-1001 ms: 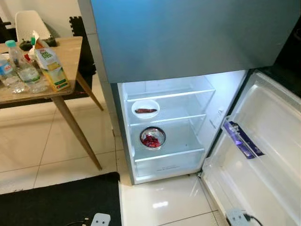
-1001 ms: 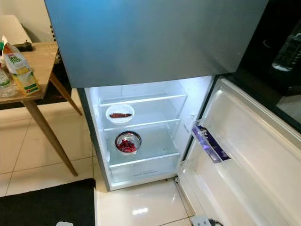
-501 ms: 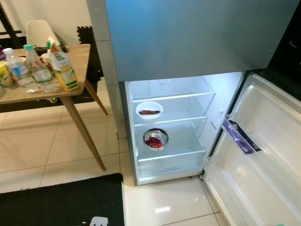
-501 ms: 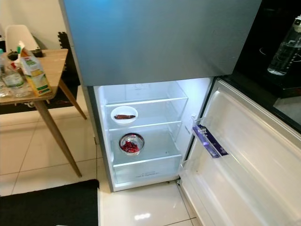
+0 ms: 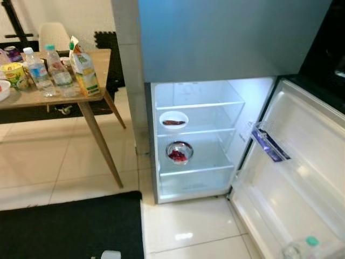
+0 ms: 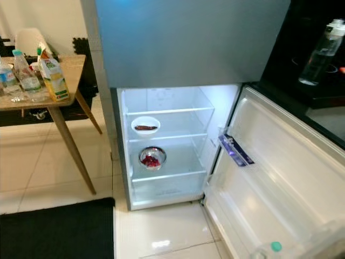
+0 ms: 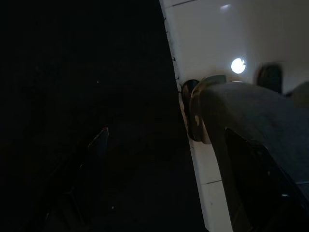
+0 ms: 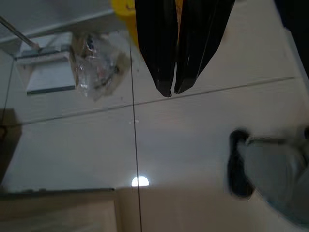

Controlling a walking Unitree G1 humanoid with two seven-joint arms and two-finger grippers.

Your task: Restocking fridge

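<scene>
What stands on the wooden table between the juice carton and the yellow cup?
In the left eye view, two clear water bottles stand between the juice carton and the yellow cup on the wooden table.

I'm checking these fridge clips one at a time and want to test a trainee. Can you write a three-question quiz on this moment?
1. True or false: the fridge door stands open.
2. Which dish sits on the higher shelf? A: the white bowl; B: the metal bowl; C: the carton.
3. Fill in: the carton and the bottles stand on the wooden ____, to the fridge's left in the eye views.

Key:
1. True; the lit shelves show.
2. A; the metal bowl is one shelf below, and the carton is outside the fridge.
3. Table.

The right gripper hangs over the floor, fingertips together.
</scene>
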